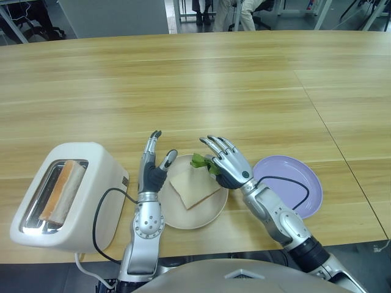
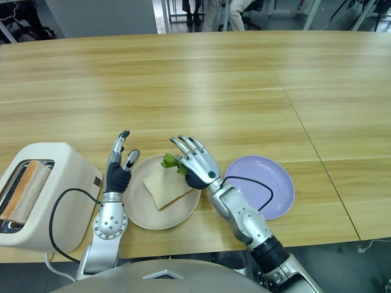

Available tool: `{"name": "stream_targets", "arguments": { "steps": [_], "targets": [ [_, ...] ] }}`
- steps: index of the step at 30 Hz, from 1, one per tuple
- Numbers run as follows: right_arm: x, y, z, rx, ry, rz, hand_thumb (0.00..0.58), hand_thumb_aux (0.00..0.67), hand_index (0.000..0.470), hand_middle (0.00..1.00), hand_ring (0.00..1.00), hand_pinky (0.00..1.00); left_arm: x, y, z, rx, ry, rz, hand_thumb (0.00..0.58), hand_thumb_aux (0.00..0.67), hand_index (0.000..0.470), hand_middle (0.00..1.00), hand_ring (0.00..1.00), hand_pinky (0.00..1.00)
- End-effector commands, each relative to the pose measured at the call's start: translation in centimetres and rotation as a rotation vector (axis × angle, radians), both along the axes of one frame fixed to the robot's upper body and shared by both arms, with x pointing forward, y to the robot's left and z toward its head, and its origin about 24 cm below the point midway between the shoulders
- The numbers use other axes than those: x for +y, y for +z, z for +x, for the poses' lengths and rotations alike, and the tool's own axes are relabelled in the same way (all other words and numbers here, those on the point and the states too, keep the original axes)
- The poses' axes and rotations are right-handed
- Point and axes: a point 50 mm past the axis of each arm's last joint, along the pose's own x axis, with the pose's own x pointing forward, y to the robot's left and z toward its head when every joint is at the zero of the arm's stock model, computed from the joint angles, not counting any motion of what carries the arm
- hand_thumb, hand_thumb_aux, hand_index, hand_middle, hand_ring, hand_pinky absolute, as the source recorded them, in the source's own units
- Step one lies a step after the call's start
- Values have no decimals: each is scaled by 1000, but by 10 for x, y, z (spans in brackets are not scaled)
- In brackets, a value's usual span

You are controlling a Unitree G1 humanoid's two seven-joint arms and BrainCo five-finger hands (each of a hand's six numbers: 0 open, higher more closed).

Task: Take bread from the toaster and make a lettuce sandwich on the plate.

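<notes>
Between the lightly bent fingers (image 1: 220,149) and the thumb of the right hand (image 1: 231,166) a piece of green lettuce (image 1: 200,162) is held; the leaf is seen over the far rim of the beige plate (image 1: 183,223), just beyond the far corner of the bread slice (image 1: 192,189) that is laid flat in this plate; whether leaf and slice touch cannot be told. Left of the plate, the left hand (image 1: 153,172) is raised with its fingers stretched straight and nothing is held in it; it is close to the left rim. Farther left, the toaster (image 1: 101,177) is placed at the near edge of the table (image 1: 214,85); a second bread slice (image 1: 64,190) is kept in its slot. On the right, just beside the beige plate, a purple plate (image 1: 287,165) is found; the right arm's black cable (image 1: 284,177) loops above it.
</notes>
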Motion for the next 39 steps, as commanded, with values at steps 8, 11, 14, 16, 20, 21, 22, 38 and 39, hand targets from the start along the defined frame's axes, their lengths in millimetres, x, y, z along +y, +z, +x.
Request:
{"name": "stream_targets", "arguments": {
  "steps": [8,11,14,16,20,21,22,38,39],
  "targets": [
    [15,-9,6,1,35,86,580,670,460,0,0,0,-8,-5,3,22,-38,-7,0,0,0,0,0,0],
    [22,-12,4,12,45,118,580,670,460,0,0,0,-8,-4,5,20,-46,-8,0,0,0,0,0,0],
    [27,-15,-1,19,59,137,580,670,460,0,0,0,-9,-4,6,20,-54,-5,0,0,0,0,0,0],
    [30,-22,-4,50,73,134,580,670,460,0,0,0,-10,-4,7,20,-56,-4,0,0,0,0,0,0],
    [33,-35,-11,130,96,142,580,670,460,0,0,0,-11,-3,8,18,-66,-5,0,0,0,0,0,0],
    [33,-37,-12,143,102,142,580,670,460,0,0,0,-12,-3,9,18,-70,-4,0,0,0,0,0,0],
    [33,-40,-14,155,105,141,580,670,460,0,0,0,-12,-3,9,18,-73,-4,0,0,0,0,0,0],
    [24,-58,-11,312,59,131,0,0,0,0,0,0,-10,-2,7,13,-81,-2,0,0,0,0,0,0],
    [23,-56,-11,324,57,143,0,0,0,0,0,0,-9,-2,7,11,-78,-3,0,0,0,0,0,0]
  ]
}}
